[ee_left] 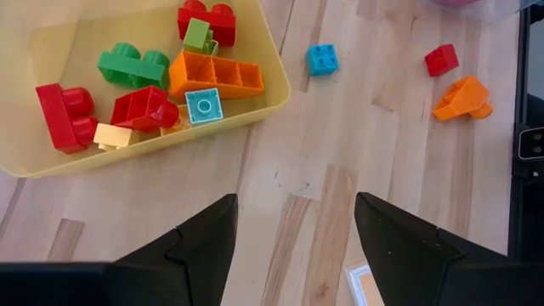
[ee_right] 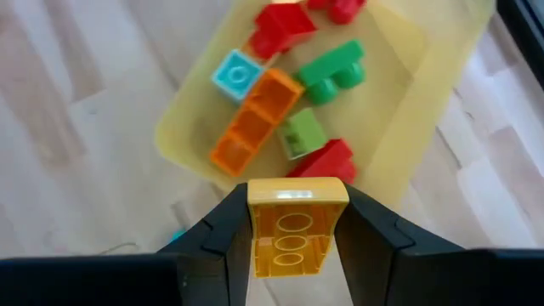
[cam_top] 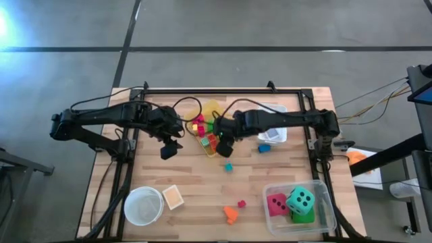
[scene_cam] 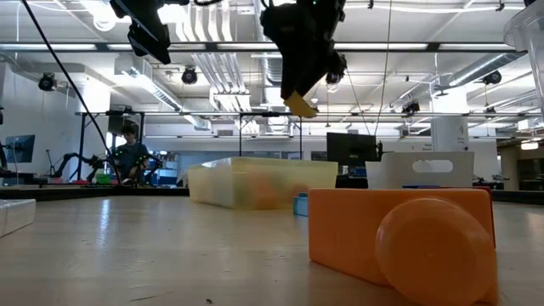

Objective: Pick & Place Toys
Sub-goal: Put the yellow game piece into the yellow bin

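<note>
Right gripper (ee_right: 293, 234): pinches a yellow block (ee_right: 295, 228) between its fingers, raised above the table over the near edge of the yellow bin (ee_right: 429, 81).
Left gripper (ee_left: 295, 246): fingers spread, empty, above bare wood just beside the yellow bin.
Yellow bin contents: orange long block (ee_right: 253, 127), red blocks, green blocks, a light-blue square block (ee_right: 235, 73).
Loose on table (ee_left: 382, 136): blue block (ee_left: 322, 59), red block (ee_left: 441, 59), orange block (ee_left: 462, 98).
Clear bin (cam_top: 325, 191): holds teal die (cam_top: 300, 200), pink-red die (cam_top: 277, 204), green die (cam_top: 303, 217).
White bowl (cam_top: 143, 205): at the table's front left corner.
</note>
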Robot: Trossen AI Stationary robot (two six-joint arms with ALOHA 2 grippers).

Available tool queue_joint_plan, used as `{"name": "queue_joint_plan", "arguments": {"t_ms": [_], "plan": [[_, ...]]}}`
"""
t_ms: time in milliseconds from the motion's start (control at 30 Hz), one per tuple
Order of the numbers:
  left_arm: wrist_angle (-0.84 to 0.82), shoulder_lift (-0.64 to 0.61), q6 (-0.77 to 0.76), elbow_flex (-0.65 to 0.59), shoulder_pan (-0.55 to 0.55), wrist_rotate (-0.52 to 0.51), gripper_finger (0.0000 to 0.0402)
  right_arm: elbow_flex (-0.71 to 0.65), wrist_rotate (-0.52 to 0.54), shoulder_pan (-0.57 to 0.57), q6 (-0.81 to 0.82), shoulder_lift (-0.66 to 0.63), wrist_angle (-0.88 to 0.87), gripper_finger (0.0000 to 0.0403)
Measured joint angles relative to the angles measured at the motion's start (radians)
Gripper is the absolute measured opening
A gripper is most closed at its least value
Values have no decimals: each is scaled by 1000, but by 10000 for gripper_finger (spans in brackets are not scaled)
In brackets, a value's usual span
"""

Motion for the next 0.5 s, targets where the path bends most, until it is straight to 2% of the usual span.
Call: {"name": "queue_joint_plan", "arguments": {"t_ms": [300, 500], "plan": [[0, 0, 0, 0, 0, 0, 240, -37, -6, -105, 11, 0, 75, 126], [1, 0, 0, 0, 0, 0, 240, -135, -39, -144, 17, 0, 182, 126]]}}
